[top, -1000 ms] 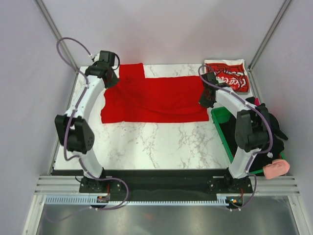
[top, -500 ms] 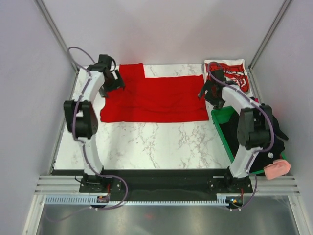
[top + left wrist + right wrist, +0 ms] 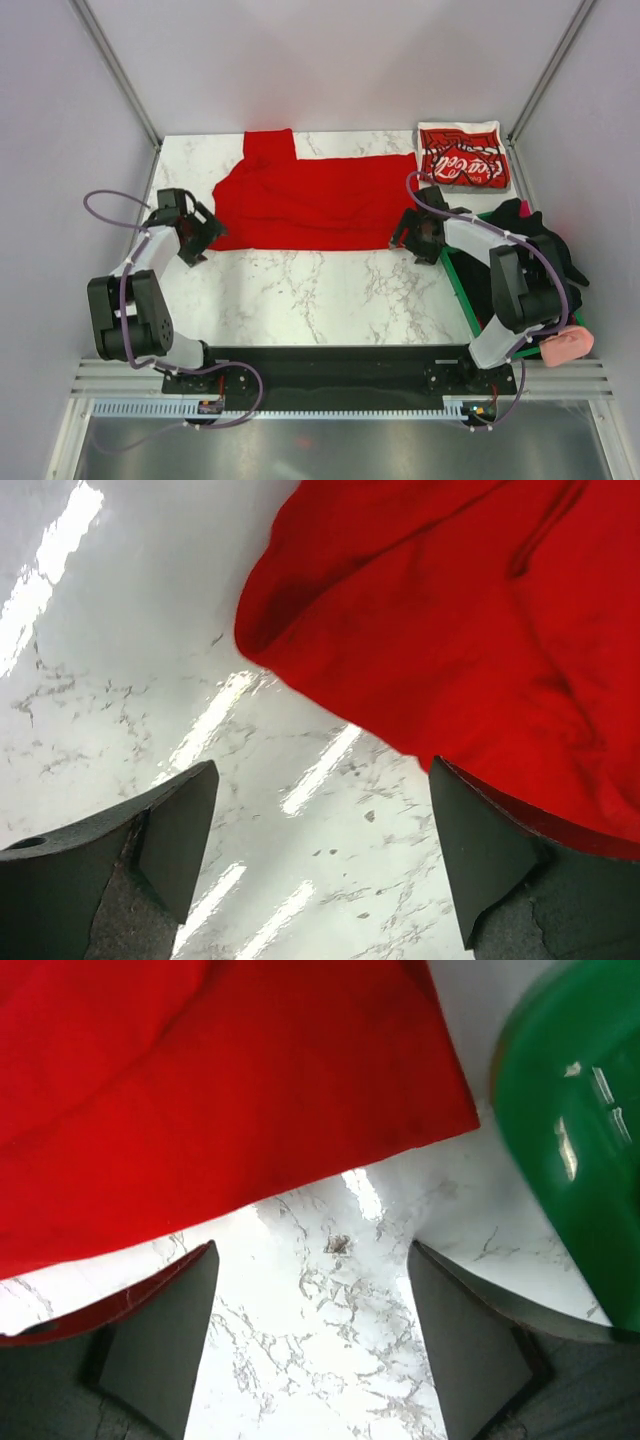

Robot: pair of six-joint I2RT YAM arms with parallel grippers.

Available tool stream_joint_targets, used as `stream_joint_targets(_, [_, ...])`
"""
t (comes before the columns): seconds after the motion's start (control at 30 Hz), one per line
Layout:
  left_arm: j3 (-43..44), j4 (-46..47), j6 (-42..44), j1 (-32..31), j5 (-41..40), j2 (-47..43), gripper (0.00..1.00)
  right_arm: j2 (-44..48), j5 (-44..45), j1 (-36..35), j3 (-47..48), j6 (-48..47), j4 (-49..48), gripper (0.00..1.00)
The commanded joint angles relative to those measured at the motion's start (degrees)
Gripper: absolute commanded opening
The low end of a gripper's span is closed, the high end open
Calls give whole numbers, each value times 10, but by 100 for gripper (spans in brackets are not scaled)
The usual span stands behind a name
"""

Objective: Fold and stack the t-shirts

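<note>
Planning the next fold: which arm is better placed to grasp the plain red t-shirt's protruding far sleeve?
Probably left: the sleeve lies on its side, beyond the open left gripper; the right gripper is at the other end of the plain red t-shirt.

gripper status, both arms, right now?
Left gripper: open, empty, at the near-left corner of the red t-shirt.
Right gripper: open, empty, at its near-right corner.

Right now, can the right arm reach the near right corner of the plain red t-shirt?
Probably yes. The right gripper hangs open just short of the plain red t-shirt, with nothing between them; the green bin sits off to the side.
</note>
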State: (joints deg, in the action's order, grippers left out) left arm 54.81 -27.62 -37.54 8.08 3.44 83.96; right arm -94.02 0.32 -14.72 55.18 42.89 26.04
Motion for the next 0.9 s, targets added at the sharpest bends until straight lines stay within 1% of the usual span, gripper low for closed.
stream_joint_targets(0.0, [-32,104,-34,14,48,-13,93,-38,-24,4,14,18,-69,85])
stream_joint_targets(0.1, [-18,99,-17,15,47,10,91,-56,-14,28,17,19,-63,85])
stream_joint_targets(0.17, [-8,92,-8,15,43,21,91,-57,8,46,12,15,-58,85])
stream_joint_targets(0.2, [-8,92,-5,16,39,27,91,-57,10,68,6,11,-60,86])
stream_joint_targets(0.3, [-13,93,-7,16,25,35,90,-59,17,101,2,-6,-57,86])
stream_joint_targets(0.57, [-34,109,-41,16,-8,36,88,-47,-1,100,-16,1,-67,84])
stream_joint_targets(0.63, [-50,124,-50,16,-15,24,87,-37,-1,91,-28,3,-72,81])
stream_joint_targets(0.77, [-67,139,-68,15,-27,17,81,-27,-1,64,-50,11,-85,74])
stream_joint_targets(0.8, [-72,143,-71,16,-31,16,80,-30,0,62,-52,11,-87,69])
stream_joint_targets(0.87, [-87,153,-82,16,-33,14,78,-43,-1,59,-53,11,-92,63])
